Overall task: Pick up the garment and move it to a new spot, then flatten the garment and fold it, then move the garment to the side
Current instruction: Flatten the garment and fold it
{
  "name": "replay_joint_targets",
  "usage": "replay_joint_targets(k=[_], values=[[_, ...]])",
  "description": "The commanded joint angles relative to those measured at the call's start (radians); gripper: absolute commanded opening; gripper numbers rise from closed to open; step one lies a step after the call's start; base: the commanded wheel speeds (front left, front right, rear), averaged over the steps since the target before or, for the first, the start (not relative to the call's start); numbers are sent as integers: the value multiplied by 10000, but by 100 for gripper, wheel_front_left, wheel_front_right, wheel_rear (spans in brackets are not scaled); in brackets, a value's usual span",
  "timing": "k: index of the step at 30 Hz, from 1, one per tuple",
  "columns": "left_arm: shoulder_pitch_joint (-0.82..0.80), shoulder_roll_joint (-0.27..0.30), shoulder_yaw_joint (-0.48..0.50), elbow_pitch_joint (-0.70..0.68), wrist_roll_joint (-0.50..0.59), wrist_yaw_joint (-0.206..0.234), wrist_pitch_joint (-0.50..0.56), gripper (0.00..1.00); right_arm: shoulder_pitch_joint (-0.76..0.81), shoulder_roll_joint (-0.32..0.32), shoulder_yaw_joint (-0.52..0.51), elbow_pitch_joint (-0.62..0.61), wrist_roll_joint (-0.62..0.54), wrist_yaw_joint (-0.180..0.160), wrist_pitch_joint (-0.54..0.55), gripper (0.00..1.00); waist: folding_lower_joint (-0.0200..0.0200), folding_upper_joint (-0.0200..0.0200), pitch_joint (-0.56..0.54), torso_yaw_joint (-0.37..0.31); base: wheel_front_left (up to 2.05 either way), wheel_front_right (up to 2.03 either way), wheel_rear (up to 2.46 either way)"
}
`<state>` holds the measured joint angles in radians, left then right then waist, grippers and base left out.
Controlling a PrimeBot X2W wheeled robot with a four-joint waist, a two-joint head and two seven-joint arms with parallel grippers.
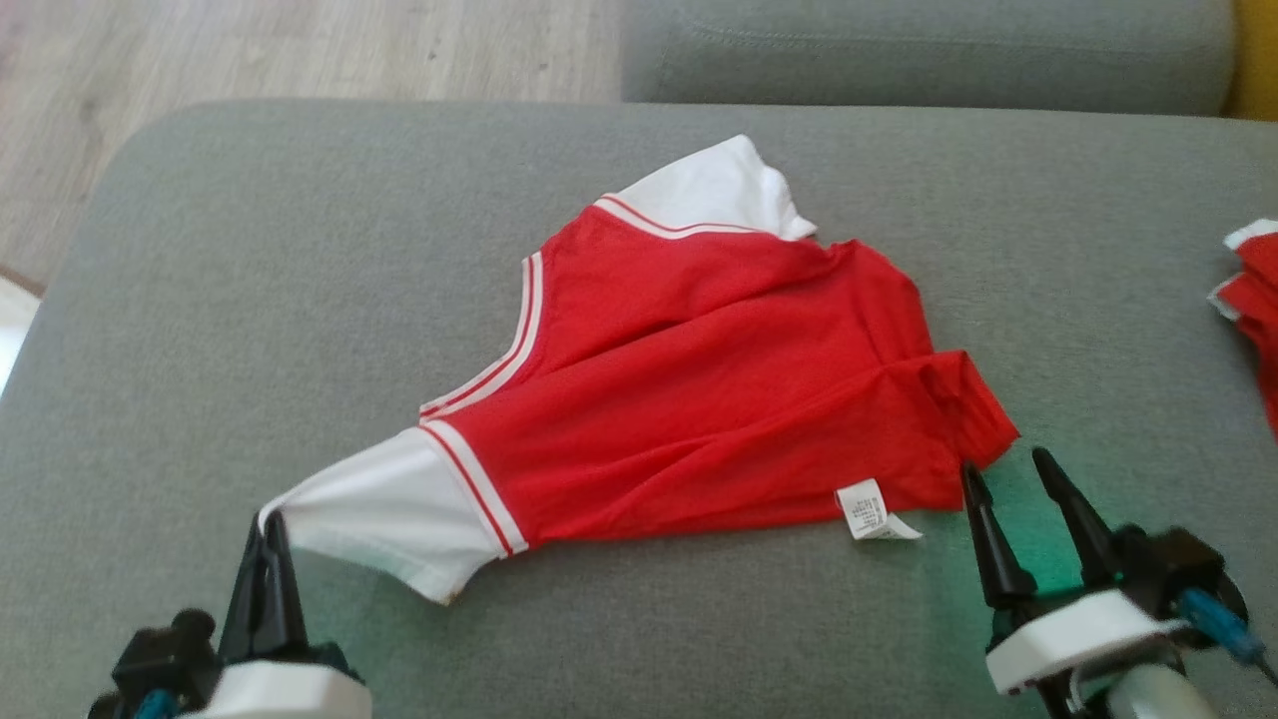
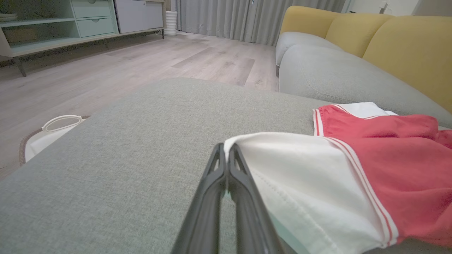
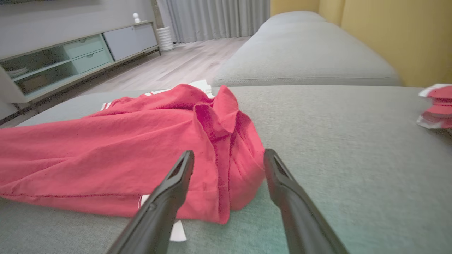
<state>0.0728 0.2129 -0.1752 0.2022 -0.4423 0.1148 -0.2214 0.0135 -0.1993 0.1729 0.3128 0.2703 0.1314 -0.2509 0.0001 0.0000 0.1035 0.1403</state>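
Head view: garment [image 1: 699, 399], red pile [image 1: 1256, 295] apart

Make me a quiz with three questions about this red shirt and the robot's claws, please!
1. Where is the shirt lying?
A) on the wooden floor
B) on the grey cushion
C) in a drawer

2. What colour are its sleeves?
A) white
B) blue
C) black

3. What is the left claw doing?
A) standing wide open
B) pinched shut on a sleeve's end
C) holding a cup

Answers:
1 B, grey fabric shows all around it.
2 A, both sleeves are white beside the red body.
3 B, its fingers press together at the sleeve's tip.
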Motion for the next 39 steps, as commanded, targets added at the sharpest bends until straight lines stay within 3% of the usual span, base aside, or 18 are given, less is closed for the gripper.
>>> replay_joint_targets(k=[1,6,14,15,17,19,20,28,35,39], values=[[-479,197,417,-314,-19,75,-60,0,-403,-334,462,-124,144,-7,-109,100,-1,0,93,101,0,0,0],[-664,73,302,-300,8,127,-87,0,-738,-824,1423,464,640,-7,-87,100,-1,0,182,239,0,0,0],[-788,-47,164,-196,-24,87,-131,0,-1109,-1039,2091,1082,1155,-7,-67,99,-1,0,240,362,0,0,0],[-799,-57,150,-179,-32,78,-136,0,-1143,-1063,2165,1095,1189,-7,-72,91,-1,0,247,370,0,0,0],[-816,-79,116,-156,-41,67,-146,0,-1191,-1098,2233,1125,1247,-7,-82,57,-1,0,269,385,0,0,0],[-836,-95,79,-130,-48,53,-152,0,-1209,-1122,2293,1175,1275,-7,-89,32,-1,0,280,415,0,0,0],[-846,-101,63,-116,-55,47,-153,0,-1211,-1132,2336,1212,1293,-7,-91,0,-1,0,282,432,0,0,0],[-885,-118,185,-275,-311,-41,-197,0,-1253,-1107,2349,1191,1364,-7,-104,0,-1,0,121,259,0,0,0],[-1452,-73,817,-1776,-1610,-1138,-252,0,-1152,-1539,1406,-488,2121,-7,-107,0,-1,0,-425,-196,0,0,0],[-2703,451,1321,-3155,-2546,-1679,372,0,-1416,-2595,830,-2311,3239,-7,190,0,-1,0,-852,-518,0,0,0]])
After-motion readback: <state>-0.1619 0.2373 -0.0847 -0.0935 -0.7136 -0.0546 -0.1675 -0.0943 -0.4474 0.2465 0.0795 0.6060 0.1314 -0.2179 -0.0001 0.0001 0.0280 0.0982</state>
